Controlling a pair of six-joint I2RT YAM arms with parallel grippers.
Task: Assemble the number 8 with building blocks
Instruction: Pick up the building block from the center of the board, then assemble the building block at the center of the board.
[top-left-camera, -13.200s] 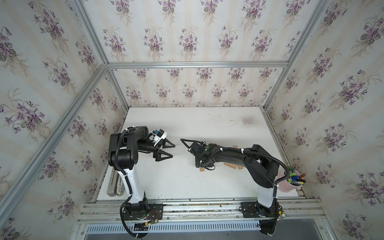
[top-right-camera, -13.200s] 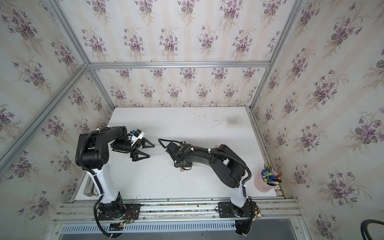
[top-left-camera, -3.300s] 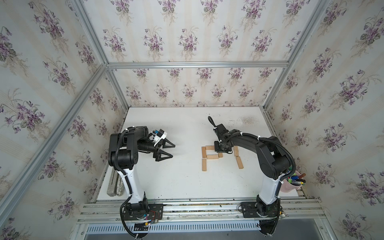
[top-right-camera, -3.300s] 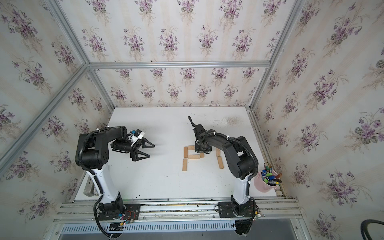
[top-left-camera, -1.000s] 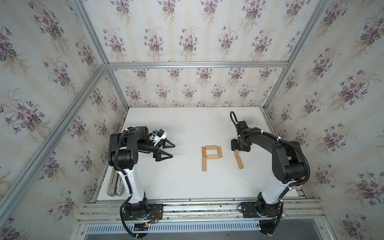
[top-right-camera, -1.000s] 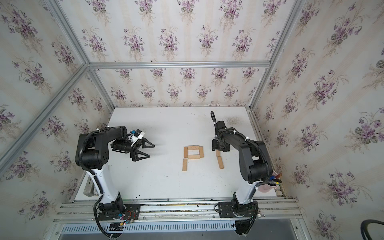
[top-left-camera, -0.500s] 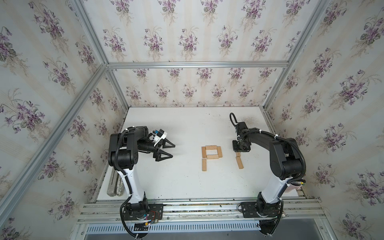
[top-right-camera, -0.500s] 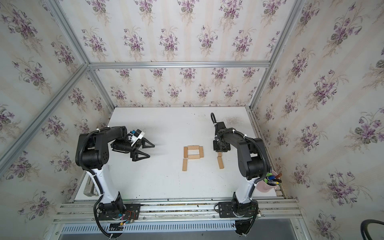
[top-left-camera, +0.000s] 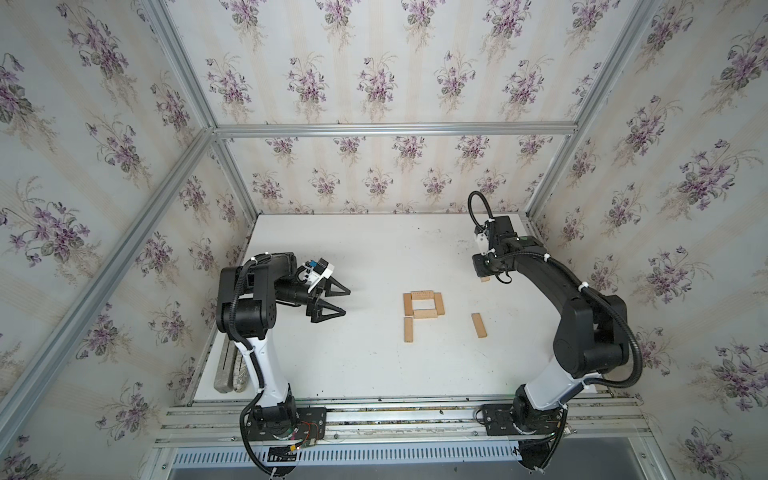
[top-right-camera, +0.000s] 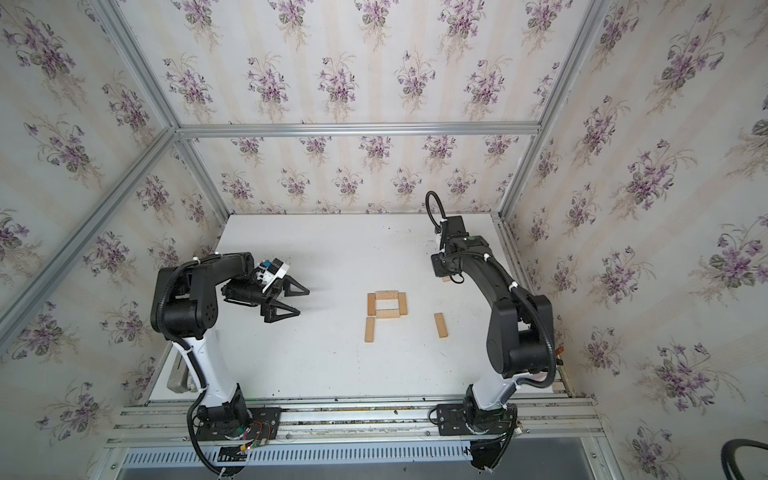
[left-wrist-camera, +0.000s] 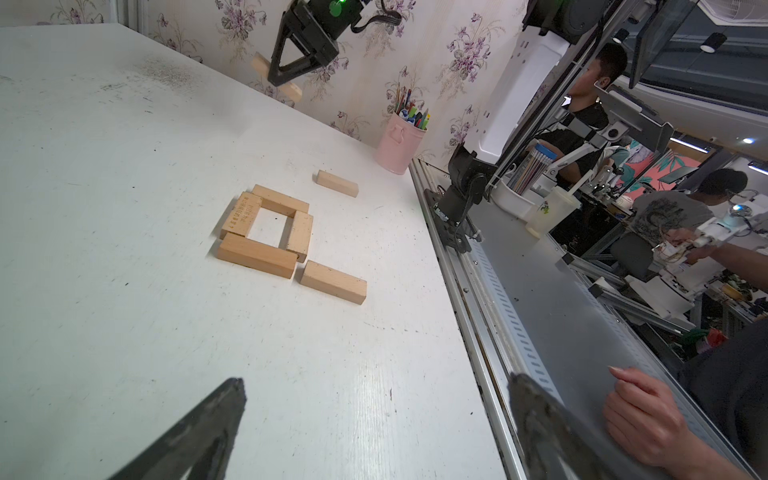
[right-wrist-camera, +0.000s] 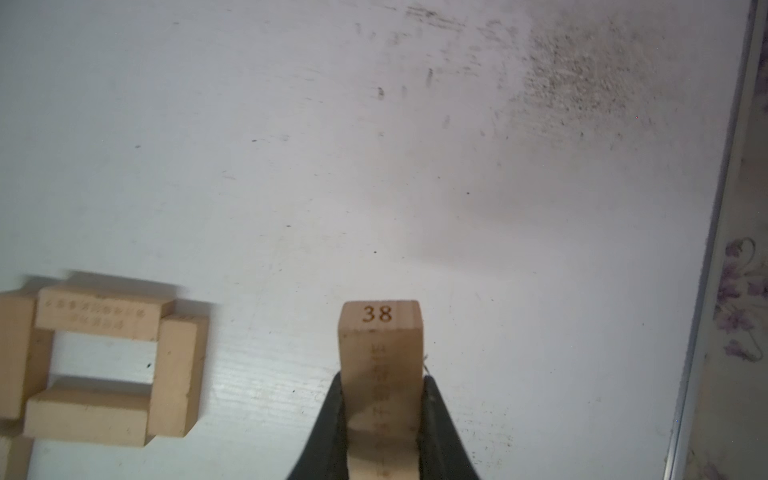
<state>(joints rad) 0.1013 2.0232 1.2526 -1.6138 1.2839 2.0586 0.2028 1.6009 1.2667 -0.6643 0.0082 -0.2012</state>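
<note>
White tabletop (top-left-camera: 374, 249) walled in floral paper (top-left-camera: 374, 75), seen from above. At left, the left gripper (top-left-camera: 347, 302) hovers empty with its jaws apart, well away from the work. At centre, the number 8 (top-left-camera: 423, 295) is part-built. Four building blocks (top-left-camera: 438, 303) close the upper square, and a fifth, the lower-left bar (top-left-camera: 409, 329), runs on from the square's left side toward the robot. Right of the figure, a loose bar (top-left-camera: 478, 325) lies flat, roughly parallel to the uprights and slightly slanted. At far right, the right gripper (right-wrist-camera: 381, 380) is clamped on the held bar (right-wrist-camera: 379, 332). This bar appears lifted clear of the table, its long axis running out from the jaws with the end stamped 38 foremost. The unfilled lower-right and bottom places lie to that gripper's left and nearer the robot's base, so the right arm is judged the nearer.
</note>
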